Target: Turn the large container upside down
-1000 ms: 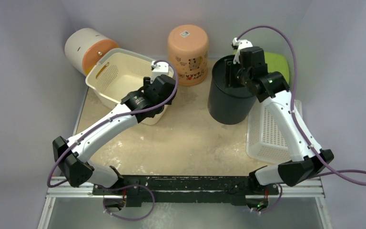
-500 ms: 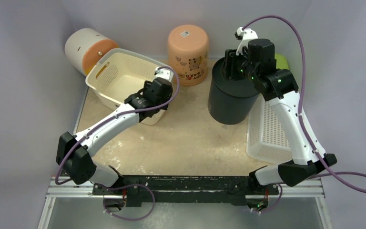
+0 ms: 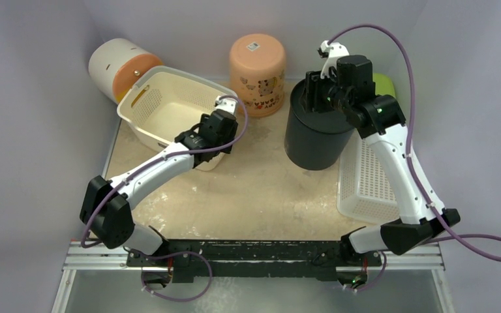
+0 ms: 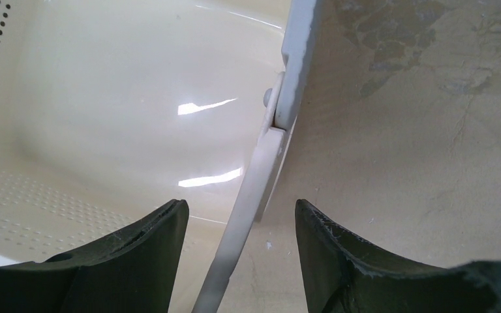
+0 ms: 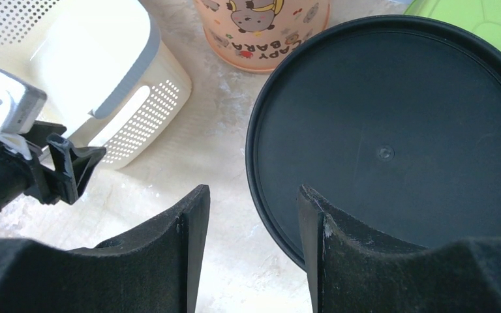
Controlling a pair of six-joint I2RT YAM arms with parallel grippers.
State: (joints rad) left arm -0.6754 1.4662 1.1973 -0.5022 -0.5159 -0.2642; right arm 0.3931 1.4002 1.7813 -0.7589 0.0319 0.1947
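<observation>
A large cream basket (image 3: 145, 86) with perforated walls stands open side up at the back left. My left gripper (image 3: 194, 137) is open over its near right rim. In the left wrist view the rim and handle strip (image 4: 261, 169) run between the open fingers (image 4: 137, 261), untouched; the gripper's midpoint (image 4: 241, 215) lies over the strip. A black round container (image 3: 313, 143) stands right of centre. My right gripper (image 3: 313, 91) is open above its left rim, which lies under the right finger (image 5: 339, 248); the gripper (image 5: 254, 202) holds nothing. The flat round face (image 5: 391, 130) fills the right half of that view.
An orange cup (image 3: 258, 65) stands upside down at the back centre. A white and orange cylinder (image 3: 114, 65) lies at the back left. A white perforated basket (image 3: 368, 176) lies upside down at the right, with a green item (image 3: 383, 85) behind it.
My left gripper has come down toward the cream basket's rim. My right wrist has risen and shifted slightly over the black container's left rim.
</observation>
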